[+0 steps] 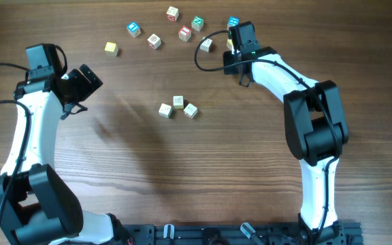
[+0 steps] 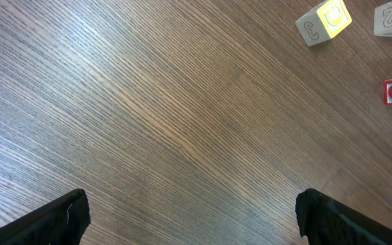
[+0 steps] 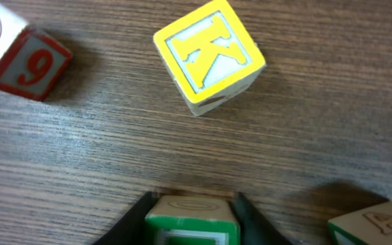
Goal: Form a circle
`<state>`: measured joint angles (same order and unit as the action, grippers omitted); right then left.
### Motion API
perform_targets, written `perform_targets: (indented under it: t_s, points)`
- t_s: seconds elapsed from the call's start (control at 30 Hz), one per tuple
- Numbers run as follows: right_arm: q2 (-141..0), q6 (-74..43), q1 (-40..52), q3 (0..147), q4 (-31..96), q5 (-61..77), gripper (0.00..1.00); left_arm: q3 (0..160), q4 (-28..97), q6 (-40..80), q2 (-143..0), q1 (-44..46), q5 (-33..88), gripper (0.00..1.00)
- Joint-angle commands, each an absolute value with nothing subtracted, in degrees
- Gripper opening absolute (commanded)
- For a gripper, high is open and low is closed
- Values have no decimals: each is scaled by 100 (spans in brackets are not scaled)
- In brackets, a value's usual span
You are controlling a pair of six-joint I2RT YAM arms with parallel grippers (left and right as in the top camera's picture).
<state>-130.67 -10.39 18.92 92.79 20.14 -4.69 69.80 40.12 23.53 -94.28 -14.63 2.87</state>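
Wood table: our right gripper pinches the green cube on opposite flat sides; we judge it light, rigid, slick; left gripper hangs open

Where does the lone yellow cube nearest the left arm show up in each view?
Overhead: yellow cube, upper left.
Left wrist: the cube, top right.
Right wrist: not in it; the K cube there is another one.
Shared landmark: the wood-grain table.
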Motion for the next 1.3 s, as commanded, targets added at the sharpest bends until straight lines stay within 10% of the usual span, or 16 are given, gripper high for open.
perform_targets:
  t_s: [0.0, 0.57, 1.27]
  points:
    - [-12899, -766, 1879, 9310, 2112, -255, 14, 6954, 4012, 2447, -9450, -1474, 294, 100]
    - [-10779, -1428, 3020, 9153, 5924, 1695, 21, 6954, 4012, 2447, -9450, -1474, 294, 100]
    - [-11535, -2027, 5221, 8370, 4265, 143, 24, 6954, 4012, 2447, -9450, -1474, 294, 100]
